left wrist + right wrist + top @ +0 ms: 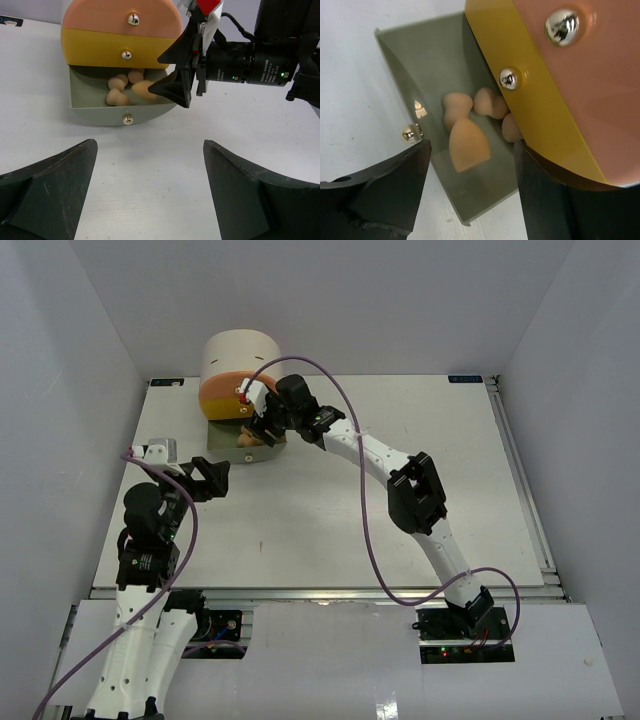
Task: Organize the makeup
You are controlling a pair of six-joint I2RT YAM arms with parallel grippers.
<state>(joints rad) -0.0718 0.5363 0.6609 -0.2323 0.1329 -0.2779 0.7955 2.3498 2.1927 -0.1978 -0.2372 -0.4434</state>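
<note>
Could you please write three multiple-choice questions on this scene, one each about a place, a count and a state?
1. Where, relative to the drawer unit, do the tan sponges lie?
A) on its top
B) in its open green drawer
C) behind it

2. How many sponges are in view?
A) two
B) four
C) six

3. How is the left gripper?
A) shut on a sponge
B) shut on nothing
C) open and empty

Answers:
1 B: both wrist views show them on the floor of the pulled-out green drawer.
2 B: two lie toward the back, one near the front wall and one nearer the right gripper.
3 C: its fingers stand wide apart with nothing between them.
</note>
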